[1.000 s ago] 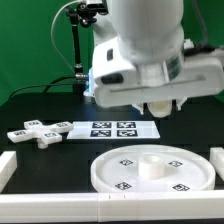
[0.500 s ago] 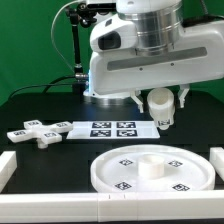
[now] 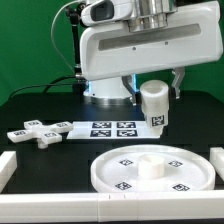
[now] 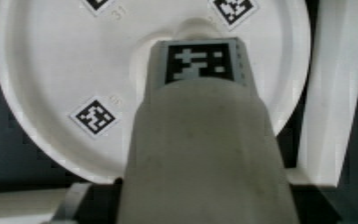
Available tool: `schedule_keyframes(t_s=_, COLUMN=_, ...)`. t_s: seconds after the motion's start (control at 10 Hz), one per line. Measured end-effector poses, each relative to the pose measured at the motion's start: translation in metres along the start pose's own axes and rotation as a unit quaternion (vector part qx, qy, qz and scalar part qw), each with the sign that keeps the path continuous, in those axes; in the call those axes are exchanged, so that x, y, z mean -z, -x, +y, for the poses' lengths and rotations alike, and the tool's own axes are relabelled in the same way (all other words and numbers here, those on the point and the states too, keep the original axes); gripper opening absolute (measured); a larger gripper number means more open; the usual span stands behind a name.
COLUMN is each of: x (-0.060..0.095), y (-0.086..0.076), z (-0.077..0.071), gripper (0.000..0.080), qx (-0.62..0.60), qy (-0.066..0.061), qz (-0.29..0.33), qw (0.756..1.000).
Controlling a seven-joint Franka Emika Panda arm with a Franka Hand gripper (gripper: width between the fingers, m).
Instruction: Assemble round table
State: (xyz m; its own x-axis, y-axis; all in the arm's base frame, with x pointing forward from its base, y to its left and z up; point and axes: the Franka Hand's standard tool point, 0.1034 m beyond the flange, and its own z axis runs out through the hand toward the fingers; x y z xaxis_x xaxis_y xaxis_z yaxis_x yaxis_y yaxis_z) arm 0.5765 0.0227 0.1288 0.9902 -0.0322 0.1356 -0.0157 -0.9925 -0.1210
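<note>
Gripper (image 3: 154, 88) is holding the cylinder leg (image 3: 153, 107) upright in the air; centring it over the round disc (image 3: 112, 172) and its hub (image 3: 152, 166) before lowering is probably mattering most.

Robotics lab, test rig: matte black bench (image 3: 40, 105) w/ marker board (image 3: 112, 128), white border blocks (image 3: 6, 168) at edges, fiducial tags on white disc (image 3: 112, 166), big white robot arm (image 3: 150, 55), black stand (image 3: 78, 50) at back, green backdrop.
</note>
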Motion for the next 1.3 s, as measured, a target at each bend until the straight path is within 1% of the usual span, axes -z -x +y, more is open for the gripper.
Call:
schedule_keyframes(t_s=0.1, x=-0.001, y=-0.001, z=0.003, gripper=0.0409, qx=0.001, qy=0.007, qz=0.03, qw=1.0)
schedule_keyframes(t_s=0.2, x=-0.003, y=0.002, z=0.004, gripper=0.0409, qx=0.012, qy=0.009, qz=0.029, qw=0.999)
schedule_keyframes(t_s=0.4, x=-0.005, y=0.001, z=0.017, gripper=0.0409, qx=0.078, qy=0.015, qz=0.028, qw=0.996)
schedule_keyframes(t_s=0.5, x=-0.004, y=0.0, z=0.019, gripper=0.0409, qx=0.086, qy=0.015, qz=0.028, qw=0.996)
schedule_keyframes(t_s=0.8, x=-0.006, y=0.001, z=0.018, gripper=0.0409, qx=0.087, qy=0.015, qz=0.027, qw=0.996)
schedule_keyframes(t_s=0.9, x=-0.011, y=0.001, z=0.015, gripper=0.0409, qx=0.089, qy=0.015, qz=0.029, qw=0.996)
schedule_keyframes(t_s=1.1, x=-0.013, y=-0.003, z=0.008, gripper=0.0409, qx=0.094, qy=0.016, qz=0.039, qw=0.995)
schedule_keyframes(t_s=1.2, x=-0.011, y=-0.007, z=0.01, gripper=0.0409, qx=0.098, qy=0.025, qz=0.07, qw=0.992)
schedule_keyframes(t_s=1.3, x=-0.012, y=-0.005, z=0.016, gripper=0.0409, qx=0.099, qy=0.038, qz=0.105, qw=0.989)
